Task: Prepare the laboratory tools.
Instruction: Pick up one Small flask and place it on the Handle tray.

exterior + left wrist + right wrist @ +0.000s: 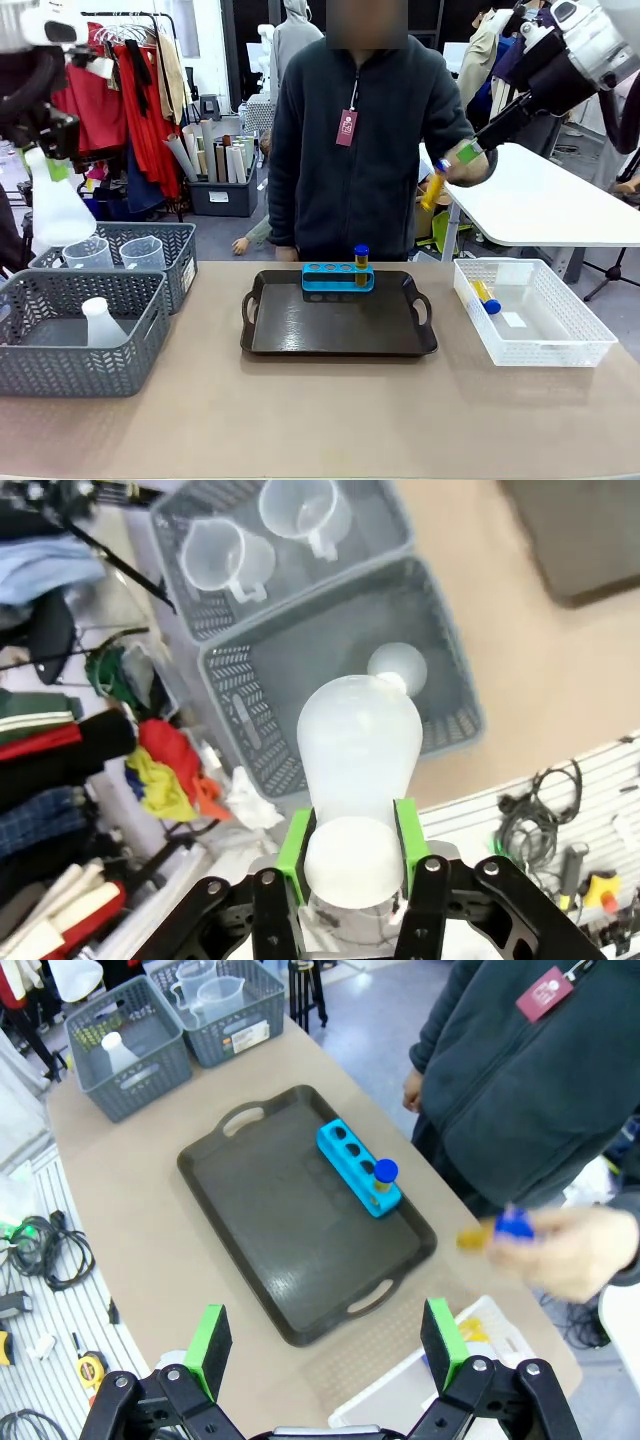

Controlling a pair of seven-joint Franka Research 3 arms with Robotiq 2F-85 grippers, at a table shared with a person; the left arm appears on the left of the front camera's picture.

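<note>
My left gripper (pixel 355 840) is shut on a translucent white conical flask (pixel 358 750), held high over the grey baskets at the far left (pixel 55 205). A second flask (pixel 102 322) stands in the near grey basket. Two clear handled beakers (pixel 88 253) sit in the far grey basket. The low blue rack (pixel 337 277) lies at the back of the black tray (pixel 340 330) with one blue-capped amber tube (pixel 361 262) in its right hole. My right gripper (pixel 325 1345) hangs open, high at the right. Next to its green pad (pixel 468 152), the person's hand (pixel 575 1250) holds another tube (pixel 495 1232).
A white basket (pixel 560 345) at the right holds one more blue-capped tube (pixel 485 296). The two grey baskets (pixel 60 370) crowd the table's left edge. The person stands at the far side, behind the tray. Bare tabletop runs along the front.
</note>
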